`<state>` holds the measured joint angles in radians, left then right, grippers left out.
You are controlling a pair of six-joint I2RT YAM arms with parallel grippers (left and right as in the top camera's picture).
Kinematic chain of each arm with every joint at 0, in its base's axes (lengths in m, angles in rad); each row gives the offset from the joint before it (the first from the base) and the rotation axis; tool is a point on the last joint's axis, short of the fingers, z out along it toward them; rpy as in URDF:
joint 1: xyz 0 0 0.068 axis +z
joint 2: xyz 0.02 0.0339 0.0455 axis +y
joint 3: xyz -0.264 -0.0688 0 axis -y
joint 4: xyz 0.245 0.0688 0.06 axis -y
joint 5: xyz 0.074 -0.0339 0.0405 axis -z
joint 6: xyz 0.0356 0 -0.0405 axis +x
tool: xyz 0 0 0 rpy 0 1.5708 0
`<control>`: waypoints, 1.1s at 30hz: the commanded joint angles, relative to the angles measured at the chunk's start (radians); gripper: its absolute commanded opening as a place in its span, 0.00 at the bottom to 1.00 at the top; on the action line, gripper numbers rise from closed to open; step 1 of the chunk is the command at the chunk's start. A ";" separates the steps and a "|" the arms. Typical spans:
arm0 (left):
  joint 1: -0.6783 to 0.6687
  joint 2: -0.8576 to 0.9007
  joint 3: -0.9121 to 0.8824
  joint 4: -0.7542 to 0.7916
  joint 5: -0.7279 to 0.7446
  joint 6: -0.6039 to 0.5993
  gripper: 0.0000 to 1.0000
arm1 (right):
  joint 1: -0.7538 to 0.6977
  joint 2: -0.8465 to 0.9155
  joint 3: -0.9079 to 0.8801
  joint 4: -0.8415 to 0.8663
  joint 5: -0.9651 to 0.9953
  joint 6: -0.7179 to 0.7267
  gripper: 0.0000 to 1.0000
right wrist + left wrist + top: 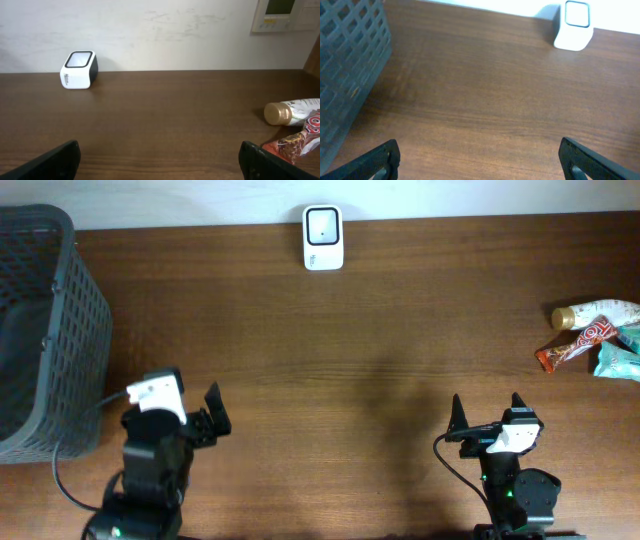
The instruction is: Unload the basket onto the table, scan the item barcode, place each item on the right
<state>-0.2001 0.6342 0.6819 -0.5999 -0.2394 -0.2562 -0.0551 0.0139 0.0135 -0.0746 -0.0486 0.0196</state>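
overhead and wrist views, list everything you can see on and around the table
white box-shaped barcode scanner: one, white with a dark window, back centre of the table
dark grey plastic mesh basket: one, dark grey, left end of the table
pale bottle with gold cap: one, pale and gold, on its side at the right edge
red-orange snack wrapper: one, red-orange, right edge, beside the bottle
teal packet: one, teal, right edge, partly cut off
brown wooden table: one, brown, under everything
beige wall panel: one, beige, on the wall, right wrist view only
left gripper: one, black, open, empty, near left
right gripper: one, black, open, empty, near right
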 commanded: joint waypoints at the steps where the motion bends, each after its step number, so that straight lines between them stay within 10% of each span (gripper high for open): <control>1: 0.005 -0.103 -0.111 0.095 0.083 0.098 0.99 | 0.009 -0.010 -0.008 -0.003 0.005 0.003 0.99; 12: 0.144 -0.349 -0.429 0.483 0.424 0.307 0.99 | 0.009 -0.010 -0.008 -0.003 0.005 0.003 0.99; 33: 0.248 -0.608 -0.673 0.700 0.389 0.307 0.99 | 0.009 -0.010 -0.008 -0.003 0.005 0.003 0.99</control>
<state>0.0273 0.0696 0.0170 0.1204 0.1761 0.0349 -0.0551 0.0135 0.0135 -0.0746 -0.0490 0.0196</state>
